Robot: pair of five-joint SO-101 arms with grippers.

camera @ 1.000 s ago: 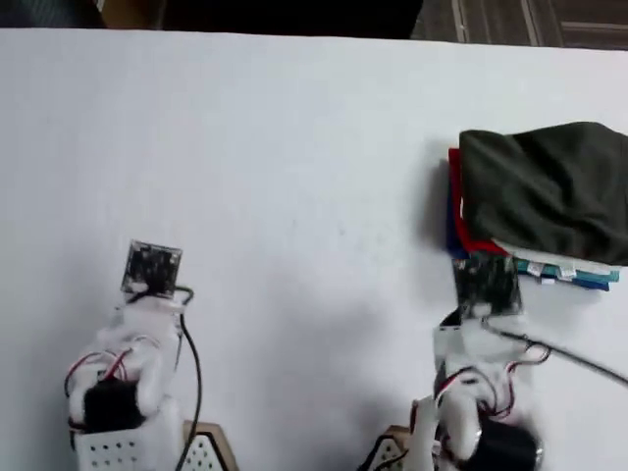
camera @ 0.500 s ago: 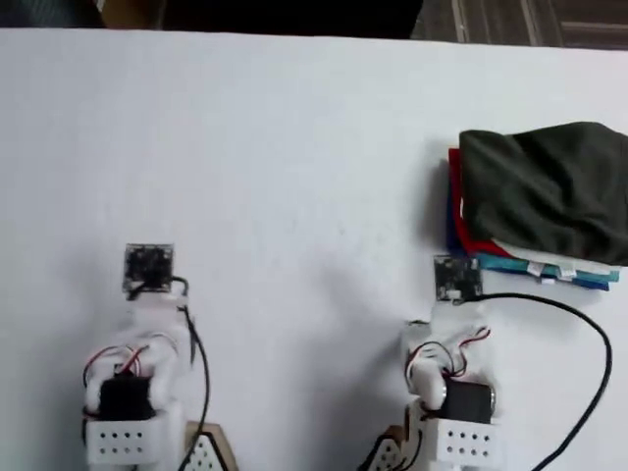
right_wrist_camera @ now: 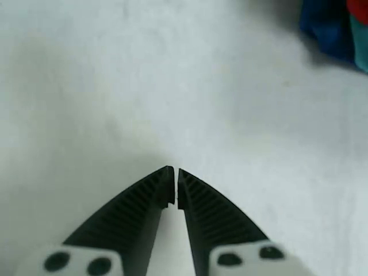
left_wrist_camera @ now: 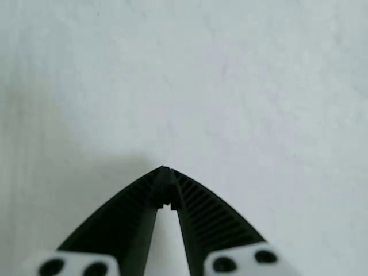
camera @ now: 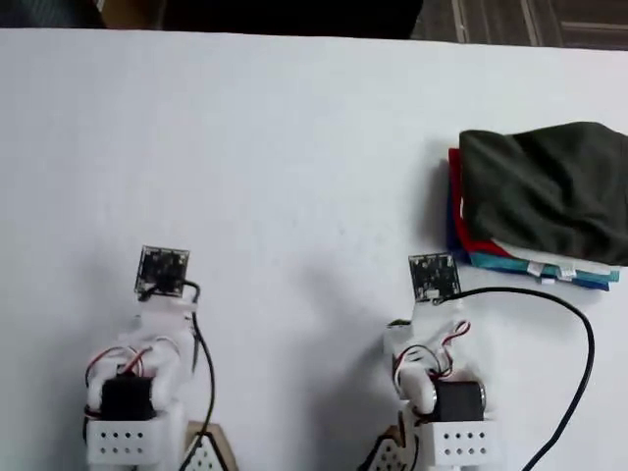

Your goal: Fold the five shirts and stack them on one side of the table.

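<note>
On white table [camera: 294,147], shirt stack [camera: 540,196]; plank floor [camera: 549,22] beyond

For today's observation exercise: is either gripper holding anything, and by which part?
Nothing is held: left gripper and right gripper are shut and empty.

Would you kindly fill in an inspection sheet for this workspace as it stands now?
Surface: white table.
Job's things: stack of folded shirts on the right arm's side, dark green on top, red, blue and teal beneath; count unclear.
Clutter: nothing seen.
Grippers: left gripper shut, empty, over the table; right gripper shut, empty, near the stack.
Cables: black cable loops from the right arm; second black cable runs down the left arm.
Surroundings: floor past the far edge.
</note>
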